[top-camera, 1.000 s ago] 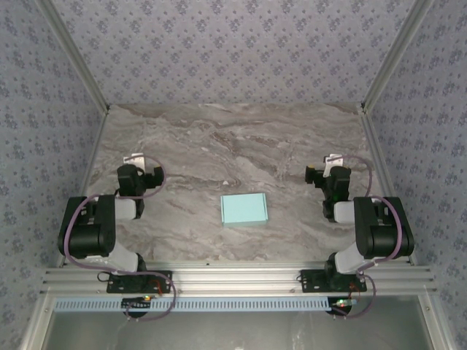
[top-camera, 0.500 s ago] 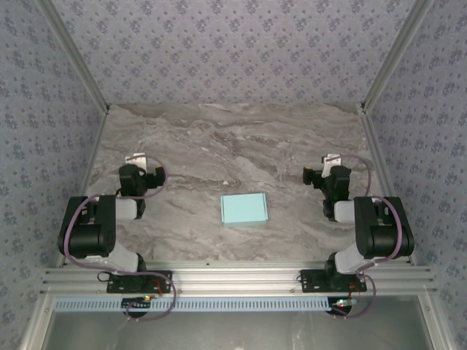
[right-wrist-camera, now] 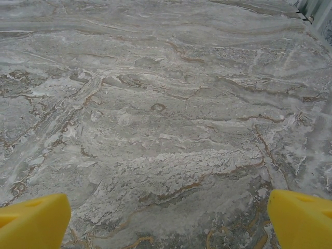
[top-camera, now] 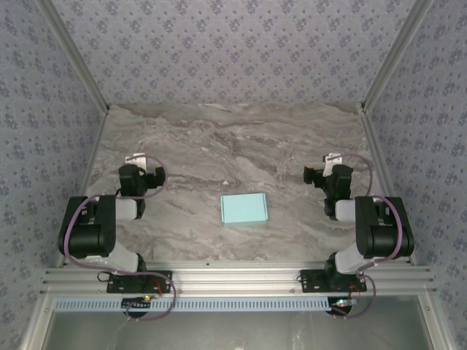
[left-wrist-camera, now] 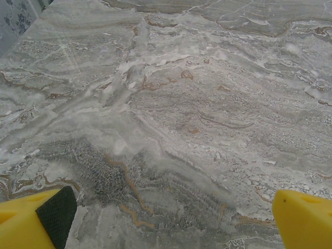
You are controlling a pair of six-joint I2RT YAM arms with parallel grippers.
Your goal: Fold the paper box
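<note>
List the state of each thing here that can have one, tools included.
paper box: lying flat on the table between the two arms, touched by neither tool.
left tool: open, holding nothing, above marble surface.
right tool: open, holding nothing, above marble surface.

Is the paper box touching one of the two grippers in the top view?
No, the paper box lies flat on the table, apart from the left gripper and the right gripper.
</note>
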